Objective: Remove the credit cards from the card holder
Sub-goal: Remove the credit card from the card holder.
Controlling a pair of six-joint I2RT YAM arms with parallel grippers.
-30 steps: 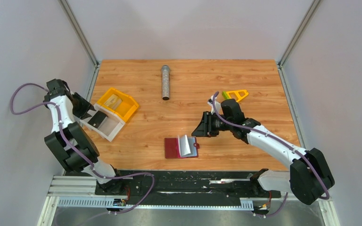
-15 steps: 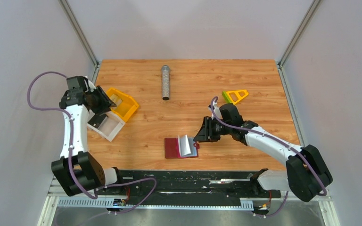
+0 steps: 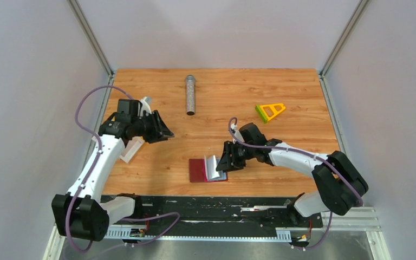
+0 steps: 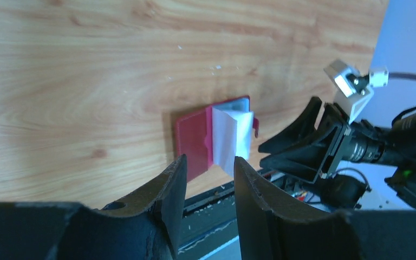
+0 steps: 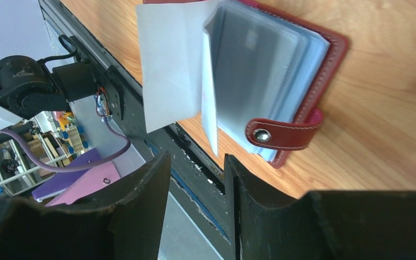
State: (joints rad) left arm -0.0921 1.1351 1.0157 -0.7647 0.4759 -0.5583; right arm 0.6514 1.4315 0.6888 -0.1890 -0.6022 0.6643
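card holder [image 3: 197, 170] dark red cover, snap tab [image 5: 284, 134] red with white stitching, snap [image 5: 259, 135] silver, pockets [image 5: 265, 54] pale blue-grey, see-through; table [image 3: 222, 89] orange-brown wood grain; cylinder [image 3: 190, 95] speckled grey; triangular piece [image 3: 270, 111] yellow, green edge; left gripper [image 3: 164, 130], right gripper [image 3: 223, 162] black; walls [image 3: 211, 32] pale grey

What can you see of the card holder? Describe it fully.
The card holder is a dark-red, leather-like folding wallet with pale stitching, lying open on the wooden table near its front edge. Translucent blue-grey pockets fan up from inside. A snap tab sticks out at one edge. Only the table visibly touches it.
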